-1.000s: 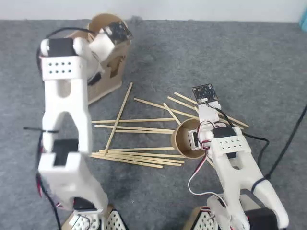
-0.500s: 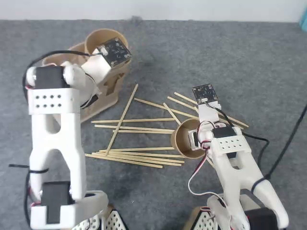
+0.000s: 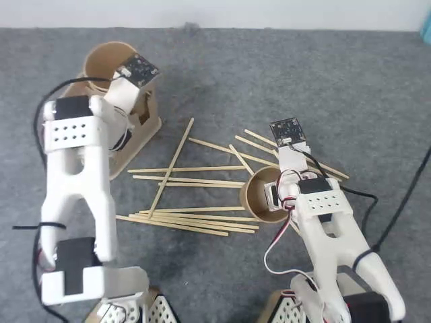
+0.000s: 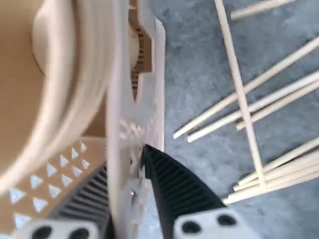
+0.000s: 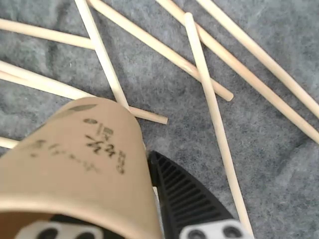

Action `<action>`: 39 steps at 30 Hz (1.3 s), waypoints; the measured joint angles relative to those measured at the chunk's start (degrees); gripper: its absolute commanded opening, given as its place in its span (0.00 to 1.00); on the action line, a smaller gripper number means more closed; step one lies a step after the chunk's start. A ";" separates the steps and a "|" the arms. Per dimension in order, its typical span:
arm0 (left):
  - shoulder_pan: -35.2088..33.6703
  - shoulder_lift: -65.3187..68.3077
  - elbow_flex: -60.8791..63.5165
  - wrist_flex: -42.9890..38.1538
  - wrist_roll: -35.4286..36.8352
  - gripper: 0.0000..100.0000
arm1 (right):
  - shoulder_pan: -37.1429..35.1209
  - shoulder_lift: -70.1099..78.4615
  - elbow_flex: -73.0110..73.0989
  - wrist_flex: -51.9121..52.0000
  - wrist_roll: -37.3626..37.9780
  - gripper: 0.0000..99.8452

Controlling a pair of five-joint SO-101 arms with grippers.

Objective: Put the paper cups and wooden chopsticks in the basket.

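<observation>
A plastic basket [image 3: 147, 124] stands at the far left with a stack of paper cups [image 3: 106, 63] inside it. My left gripper [image 3: 131, 108] is shut on the basket's side wall [image 4: 149, 74], which passes between its fingers, and the stack [image 4: 55, 64] stands just inside that wall. Another paper cup [image 3: 259, 196] stands upright in the middle of the table. My right gripper [image 3: 275, 195] is shut on its rim, one black finger [image 5: 174, 194] outside the cup [image 5: 84, 159]. Several wooden chopsticks [image 3: 188, 178] lie scattered on the grey mat between the arms [image 4: 239, 89] [image 5: 209, 99].
Grey felt mat [image 3: 350, 87] covers the table, with bare room at the far right. A black cable [image 3: 404, 195] runs along the right side. More chopsticks [image 3: 316, 165] lie just beyond the right gripper.
The left arm has swung left and pulled the basket with its cups leftward, away from the chopsticks. The right arm and its cup have stayed put.
</observation>
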 measured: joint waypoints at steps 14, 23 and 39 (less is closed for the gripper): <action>-0.53 -8.53 -1.05 16.62 2.81 0.01 | 0.00 0.00 0.00 0.00 0.00 0.01; -1.41 -8.97 0.18 16.62 3.69 0.01 | 0.00 0.00 0.00 0.00 0.00 0.01; -11.43 -9.67 -12.48 16.70 15.03 0.31 | 0.00 0.00 0.00 0.00 0.00 0.01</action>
